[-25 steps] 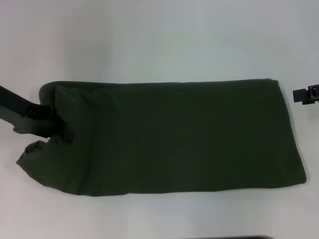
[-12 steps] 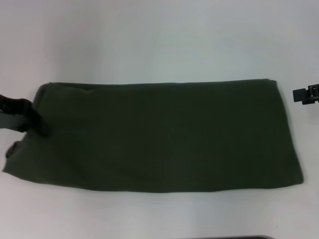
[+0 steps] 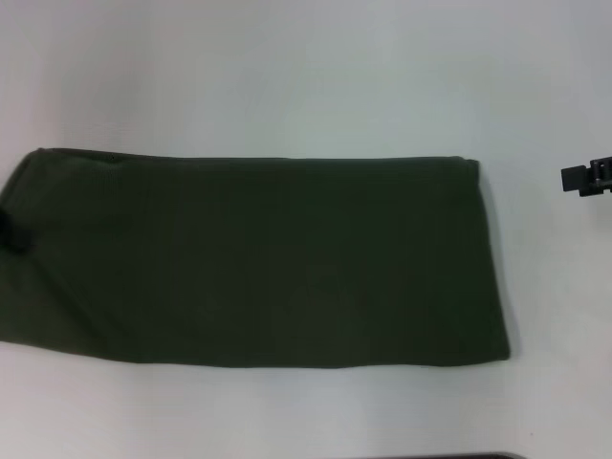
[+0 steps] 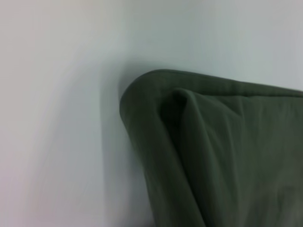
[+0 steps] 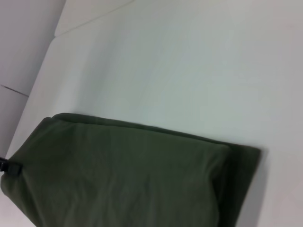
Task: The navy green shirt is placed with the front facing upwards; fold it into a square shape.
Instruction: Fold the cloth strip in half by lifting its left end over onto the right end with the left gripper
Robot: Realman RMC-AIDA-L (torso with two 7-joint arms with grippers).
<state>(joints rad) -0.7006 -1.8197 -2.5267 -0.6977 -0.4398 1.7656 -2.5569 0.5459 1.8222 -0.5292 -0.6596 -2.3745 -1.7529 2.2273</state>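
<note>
The navy green shirt lies on the white table folded into a long flat band, plain side up, with no lettering showing. Its left end runs to the head view's left edge. There only a dark bit of my left gripper shows, at the shirt's left edge and shut on the cloth. The left wrist view shows a rounded, doubled-over corner of the shirt. My right gripper hangs parked at the right, apart from the shirt's right end. In the right wrist view the shirt has the left gripper at its far end.
White tabletop surrounds the shirt on the far, near and right sides. A dark strip shows at the bottom edge of the head view. The table's far edge meets a pale wall in the right wrist view.
The left gripper has pulled leftward, nearly out of the head view, and the whole shirt slid left with it. The raised left end is still held up. The right gripper has not moved.
</note>
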